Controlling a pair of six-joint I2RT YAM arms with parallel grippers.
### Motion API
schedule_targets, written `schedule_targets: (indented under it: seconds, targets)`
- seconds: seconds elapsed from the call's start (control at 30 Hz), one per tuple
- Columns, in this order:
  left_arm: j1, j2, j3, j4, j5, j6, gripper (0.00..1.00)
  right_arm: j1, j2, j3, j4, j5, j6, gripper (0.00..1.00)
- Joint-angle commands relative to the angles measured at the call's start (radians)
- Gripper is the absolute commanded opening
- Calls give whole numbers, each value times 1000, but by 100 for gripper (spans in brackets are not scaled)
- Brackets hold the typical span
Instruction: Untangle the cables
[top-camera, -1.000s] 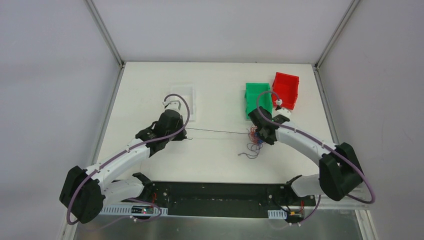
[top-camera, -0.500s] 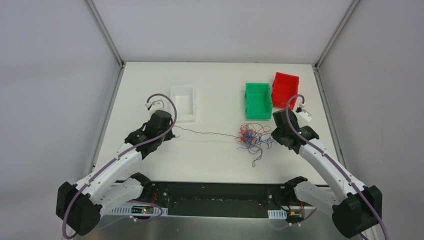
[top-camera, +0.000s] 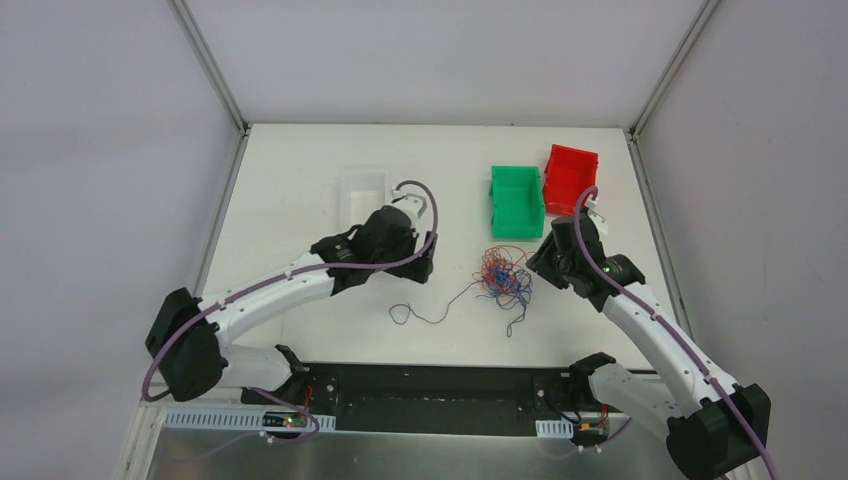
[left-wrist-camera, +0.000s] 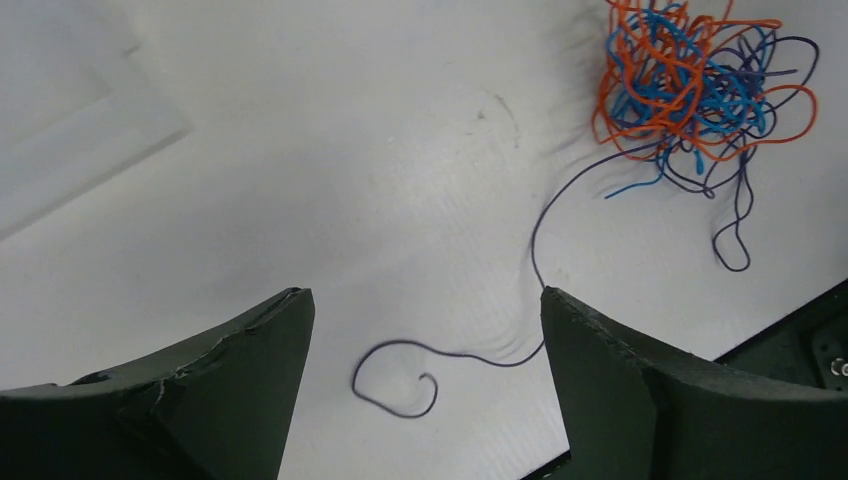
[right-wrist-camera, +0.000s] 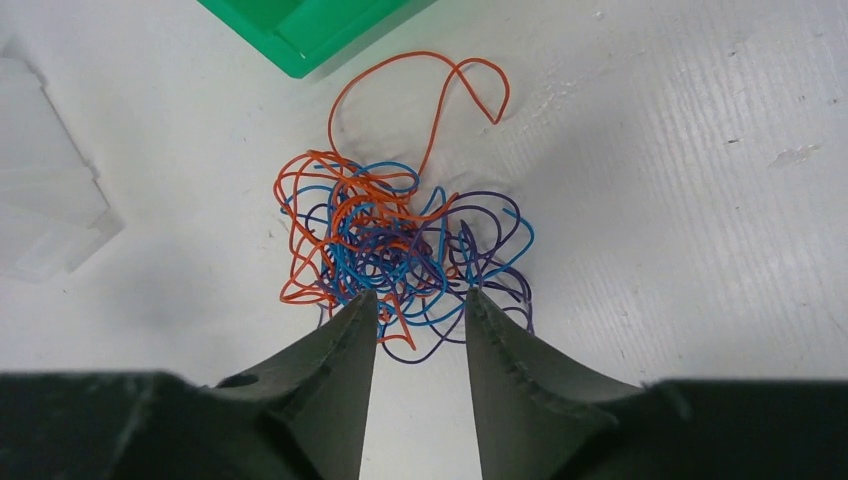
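Cables (top-camera: 503, 277) near green bin (top-camera: 517, 234), short of table edge (top-camera: 440, 350).

You are reading no text here. No lettering, label, brand, number or sign is showing legibly in any view: not on the cables (top-camera: 503, 277), the green bin (top-camera: 497, 205) or the red bin (top-camera: 572, 152).
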Motion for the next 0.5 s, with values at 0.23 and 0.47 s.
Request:
schedule_targets:
  seconds: [0.23, 0.47]
  targets:
    - [-60, 423, 290, 163, 267, 50, 83, -4, 35, -35, 60, -93, 7, 48]
    - [-87, 610, 413, 221, 366, 24, 82, -4, 108, -128, 178, -150, 68, 54]
